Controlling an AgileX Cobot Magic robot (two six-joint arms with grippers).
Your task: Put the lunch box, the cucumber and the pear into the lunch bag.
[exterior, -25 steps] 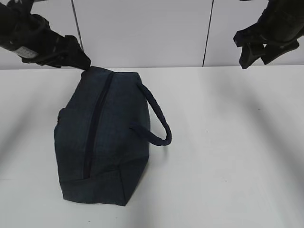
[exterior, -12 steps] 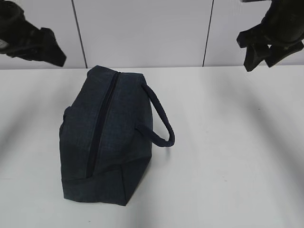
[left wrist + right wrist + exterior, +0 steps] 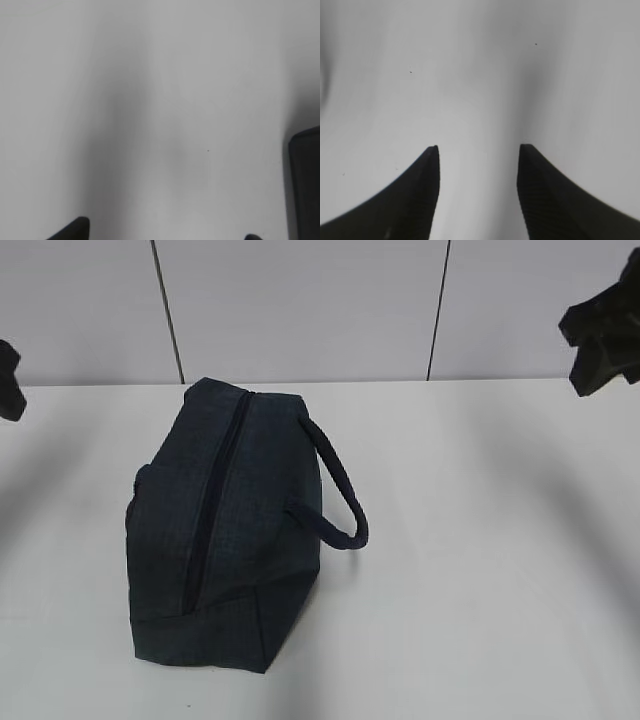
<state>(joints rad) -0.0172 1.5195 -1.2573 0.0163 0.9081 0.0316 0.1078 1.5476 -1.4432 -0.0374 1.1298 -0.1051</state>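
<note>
The dark navy lunch bag [image 3: 225,530] lies on the white table, left of centre, its long zipper closed along the top and its loop handle [image 3: 338,490] sticking out to the right. A dark edge of it shows in the left wrist view [image 3: 305,185]. The lunch box, cucumber and pear are out of view. My left gripper [image 3: 8,380] is at the far left edge, high above the table; its fingertips [image 3: 75,227] stand wide apart, empty [image 3: 162,232]. My right gripper [image 3: 600,340] hangs at the upper right, open and empty [image 3: 479,147].
The white table [image 3: 480,570] stretches right of the bag. A panelled grey wall [image 3: 300,310] stands behind it. Arm shadows fall across the table on both sides.
Both arms have drawn away from the bag: the left one out to the left edge, the right one further right. The bag shifted slightly after the left gripper left its far end.
</note>
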